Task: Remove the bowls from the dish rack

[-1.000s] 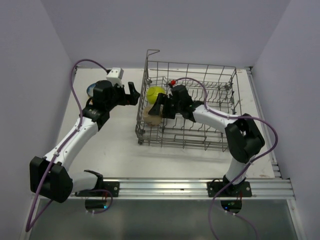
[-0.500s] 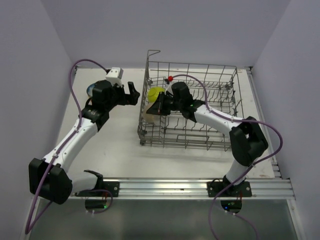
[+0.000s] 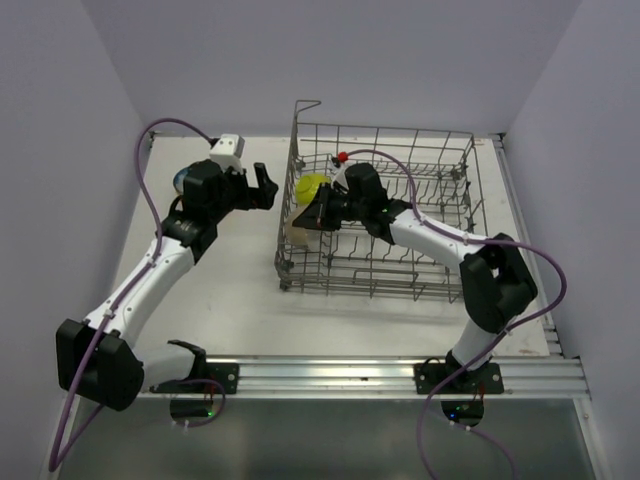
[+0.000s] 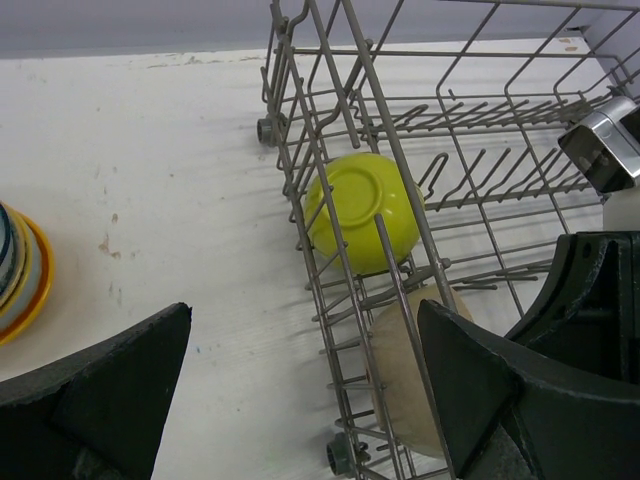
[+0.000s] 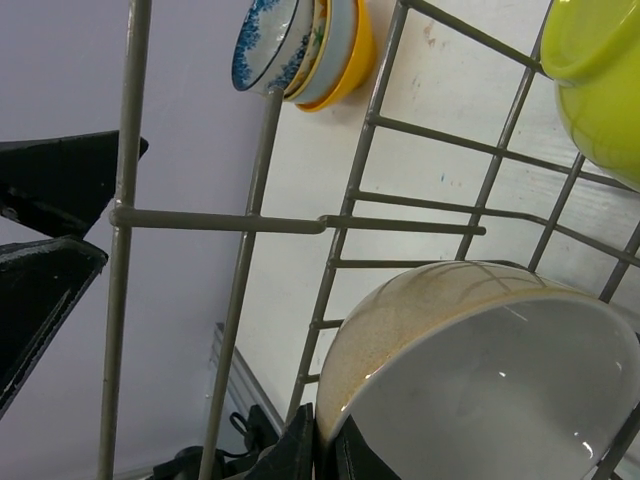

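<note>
Right gripper closed in over the past second — now clenched on beige bowl rim, lime bowl just beyond in dish rack. Lift-out looks next. Left gripper — splayed, empty.

No lettering, number, brand mark or sign can be read in any of the three views. The blue-patterned bowl on the stack carries only speckled decoration, not writing. The lime-yellow bowl shows a plain underside with a moulded ring and no stamp that can be made out. The glazed inside of the beige bowl bears only reflections of the wires. The silver block at the right edge of the left wrist view looks unmarked, though it is partly cut off and too blurred to be sure.
</note>
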Tool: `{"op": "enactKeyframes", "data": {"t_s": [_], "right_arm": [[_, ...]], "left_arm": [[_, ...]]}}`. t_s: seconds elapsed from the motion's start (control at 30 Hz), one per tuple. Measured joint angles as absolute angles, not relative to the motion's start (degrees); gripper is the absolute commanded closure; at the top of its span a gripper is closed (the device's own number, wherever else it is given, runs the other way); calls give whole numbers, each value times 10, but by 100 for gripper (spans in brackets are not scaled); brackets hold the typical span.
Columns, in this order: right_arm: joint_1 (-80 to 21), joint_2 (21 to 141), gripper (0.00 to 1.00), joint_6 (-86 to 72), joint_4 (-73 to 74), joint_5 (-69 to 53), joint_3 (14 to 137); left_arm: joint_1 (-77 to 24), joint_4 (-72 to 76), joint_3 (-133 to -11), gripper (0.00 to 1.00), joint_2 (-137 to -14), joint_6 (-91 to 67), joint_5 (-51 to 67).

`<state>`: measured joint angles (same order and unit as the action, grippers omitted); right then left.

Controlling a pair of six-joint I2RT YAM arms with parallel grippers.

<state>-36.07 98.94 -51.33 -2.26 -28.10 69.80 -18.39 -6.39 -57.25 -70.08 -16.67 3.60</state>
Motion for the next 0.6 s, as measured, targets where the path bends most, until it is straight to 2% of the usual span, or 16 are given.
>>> {"op": "enactKeyframes", "data": {"t_s": [0.27,0.5,0.6], "right_arm": [[-360,913,100,-534,-18,-210,685],[-359,793,100,-586,-98,-102,588],[-360,761,100,-599,-83,-40,568]], "left_arm": [[-184,-63,-565,0,-676,-157,1],[-184,-60,-556,0,-659,-152,-14],[-186,-49,-548,0,-642,-135,10]]}}
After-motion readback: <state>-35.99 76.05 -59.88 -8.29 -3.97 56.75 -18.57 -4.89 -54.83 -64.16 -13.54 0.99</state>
